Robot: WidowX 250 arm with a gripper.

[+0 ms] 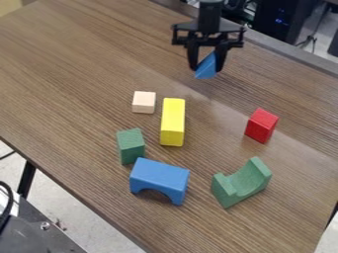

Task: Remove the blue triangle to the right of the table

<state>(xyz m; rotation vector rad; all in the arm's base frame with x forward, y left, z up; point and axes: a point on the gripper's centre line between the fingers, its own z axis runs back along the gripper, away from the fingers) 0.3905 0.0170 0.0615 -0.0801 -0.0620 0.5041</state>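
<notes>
camera view: near the top, a little right of the middle, the gripper (207, 69), pointing down and clamped on the triangle (208, 65) from two sides. the triangle, blue, with its lower part visible below the grip, apart from all the other blocks, and by its look held above the far part of the brown wooden table (66, 74).

on the table, nearer to the camera, six blocks. at the left of the group, the pale cube (144, 102), just beside the far end of the yellow bar (173, 121). lower down and to the left of this bar, the green block (131, 146), upright. very close to it, the blue arch (159, 180), with the hollow side toward the camera; impossible to tell if touching or not. to the right of the arch, well apart from it, the green curve (242, 183), with the hollow side up. above this curve in the view, also apart, the red block (262, 125), tilted in its direction.

behind the table, a black box (284, 17) with small blue lights.
</notes>
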